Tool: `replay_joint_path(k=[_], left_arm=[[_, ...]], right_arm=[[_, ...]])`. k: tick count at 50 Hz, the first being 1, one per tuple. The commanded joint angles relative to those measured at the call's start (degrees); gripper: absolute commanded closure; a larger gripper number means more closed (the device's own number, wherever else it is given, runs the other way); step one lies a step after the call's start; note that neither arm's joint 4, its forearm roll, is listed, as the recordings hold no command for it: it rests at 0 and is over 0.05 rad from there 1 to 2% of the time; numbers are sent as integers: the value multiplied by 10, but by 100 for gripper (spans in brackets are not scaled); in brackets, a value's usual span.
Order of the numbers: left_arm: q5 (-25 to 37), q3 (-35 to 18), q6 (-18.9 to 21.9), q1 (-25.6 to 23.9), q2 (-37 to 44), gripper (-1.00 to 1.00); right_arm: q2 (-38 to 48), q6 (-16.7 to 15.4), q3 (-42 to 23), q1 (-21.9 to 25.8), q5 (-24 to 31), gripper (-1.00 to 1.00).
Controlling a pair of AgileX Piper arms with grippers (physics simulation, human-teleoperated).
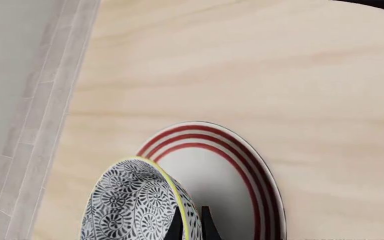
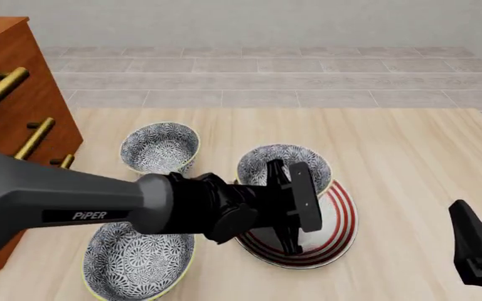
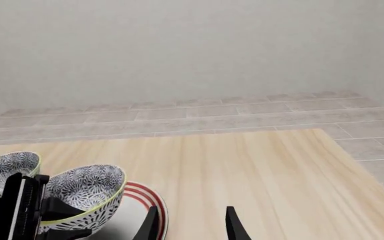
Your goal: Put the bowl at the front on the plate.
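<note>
Front view: the left arm reaches across from the left, and its left hand (image 2: 295, 204) is closed on the rim of the bowl (image 2: 285, 164), one finger inside the rim and one outside, as the left wrist view shows where the dark fingertips (image 1: 209, 226) straddle the yellow edge. The bowl is tilted and sits over the far left part of the plate (image 2: 341, 216); whether its base touches the plate or hangs just above it cannot be told, since the hand hides the underside. The plate lies flat on the pale wooden counter (image 2: 408, 157), its red rings visible to the right of the hand. Two other patterned bowls stand on the counter: a deep one (image 2: 160, 147) farther back and to the left, well apart from the plate, and a wider, shallower one (image 2: 136, 257) at the near left edge, partly under the left arm. A wooden chest of drawers (image 2: 15, 100) with brass handles stands at the left edge of the counter. The right hand (image 2: 479, 251) waits low at the near right, away from the plate; in the right wrist view its two fingers (image 3: 235, 227) stand parted with nothing between them, pointing across the counter toward the tiled floor (image 3: 245, 112) and the wall beyond.
</note>
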Motion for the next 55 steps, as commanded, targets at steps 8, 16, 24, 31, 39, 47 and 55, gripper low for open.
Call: replay_joint_path(k=[8, 16, 24, 31, 39, 47, 55], left_arm=[[14, -12, -8, -4, 4, 100], [26, -20, -21, -4, 8, 100], [34, -25, -29, -4, 10, 100], [35, -24, -29, -5, 13, 100], [33, -23, -32, -5, 20, 100], [36, -24, -37, -11, 29, 100], [39, -25, -43, -16, 35, 100]], right_arm=[[2, 0, 0, 1, -2, -100], [1, -1, 0, 1, -1, -100], [-1, 0, 0, 0, 0, -100], [-6, 0, 0, -1, 5, -100], [-10, 0, 0, -1, 7, -100], [-10, 2, 0, -3, 7, -100], [-12, 3, 0, -4, 8, -100]])
